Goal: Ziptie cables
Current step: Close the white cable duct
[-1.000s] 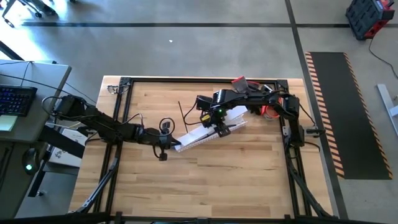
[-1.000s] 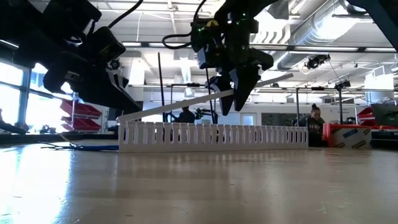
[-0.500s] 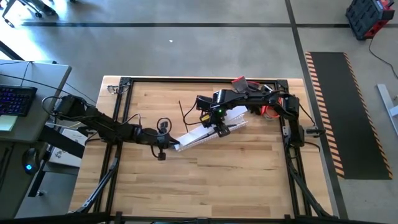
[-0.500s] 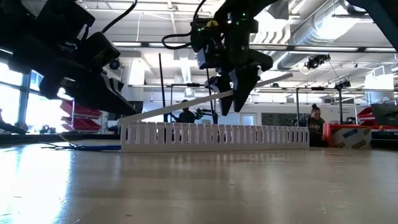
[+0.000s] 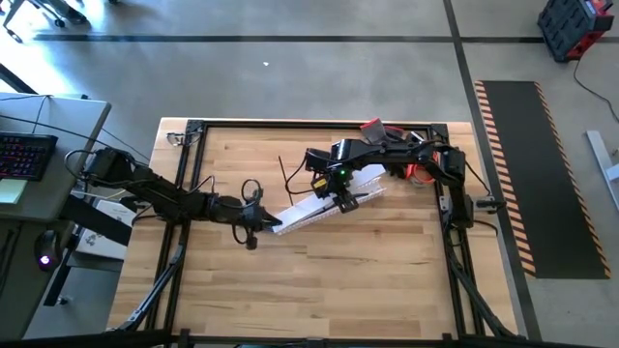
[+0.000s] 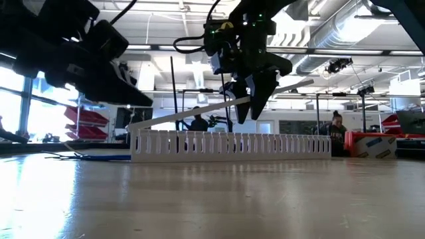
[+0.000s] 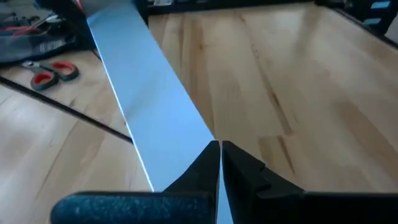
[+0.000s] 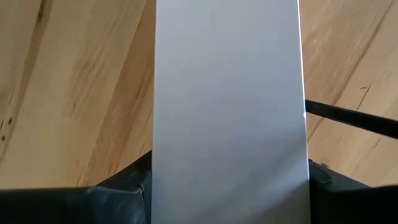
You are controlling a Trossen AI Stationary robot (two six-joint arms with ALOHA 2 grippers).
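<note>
A flat white strip [image 6: 199, 111] slants above the white slotted channel [image 6: 232, 145]. Its left end [image 6: 131, 125] is low at the channel's left end and its right end [image 6: 309, 82] is high. My right gripper [image 5: 340, 198] is shut on the strip near its middle. My left gripper [image 7: 219, 149] is shut, and its tips hang just over the strip's left end [image 5: 274, 227]. One thin dark cable [image 5: 283, 174] shows on the far side of the channel; the rest of the bunch is not clearly in view. My right gripper pinches the strip's two long edges [image 8: 155, 168] between its fingers [image 8: 130, 183], which come from above pointing down and lie across the strip. The strip is tilted in the hold, its left end down at the channel. Whether my left gripper touches the strip, I cannot tell.
Red-handled scissors [image 7: 46, 74] lie on the table beyond the strip. Red and dark clutter [image 5: 387, 130] sits by the far right corner. A black frame [image 5: 290, 124] borders the table. The near half of the wooden top [image 5: 319, 280] is bare wood.
My left gripper has tipped its shut fingertips upward, away from the strip's low left end, staying over that end. My right gripper and the strip have kept their place.
</note>
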